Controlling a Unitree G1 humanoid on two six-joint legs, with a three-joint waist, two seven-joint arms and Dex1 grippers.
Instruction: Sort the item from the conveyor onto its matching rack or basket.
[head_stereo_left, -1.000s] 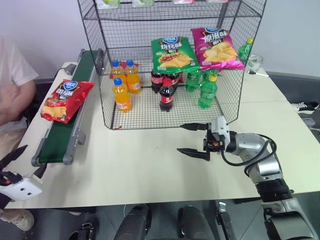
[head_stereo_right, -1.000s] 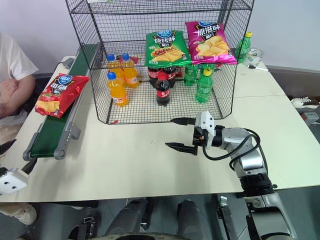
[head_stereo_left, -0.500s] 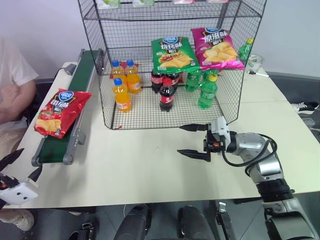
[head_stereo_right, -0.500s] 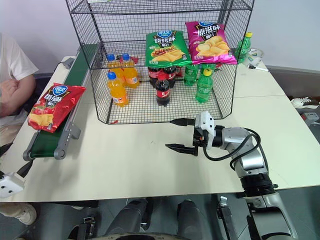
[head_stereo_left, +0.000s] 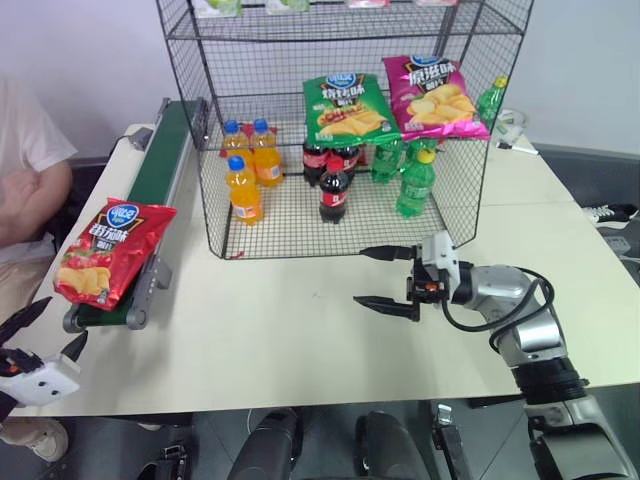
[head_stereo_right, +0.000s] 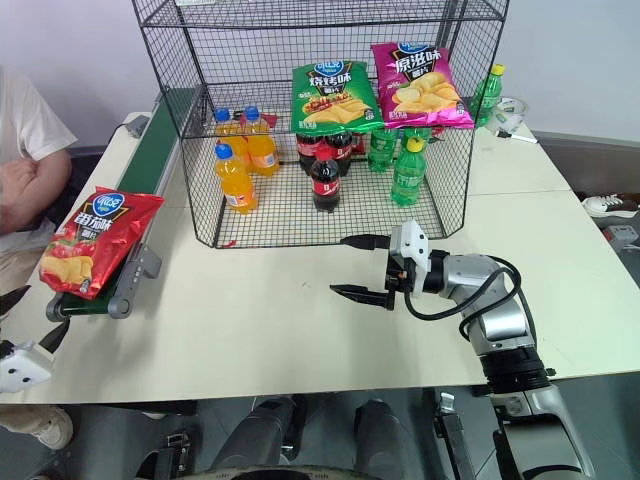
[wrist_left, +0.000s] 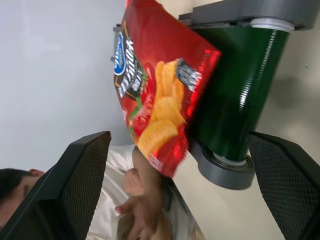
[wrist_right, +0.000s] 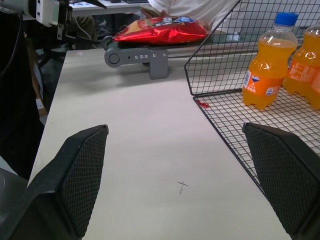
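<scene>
Red chip bag: on conveyor end, just ahead of spread left gripper. Light, crinkly, slippery, crushable; pinch edge seam. Right gripper spread, empty.

The pale worktop carried a black wire rack toward its back. The conveyor lay left of the rack, its near end by the worktop's front edge, apart.
</scene>
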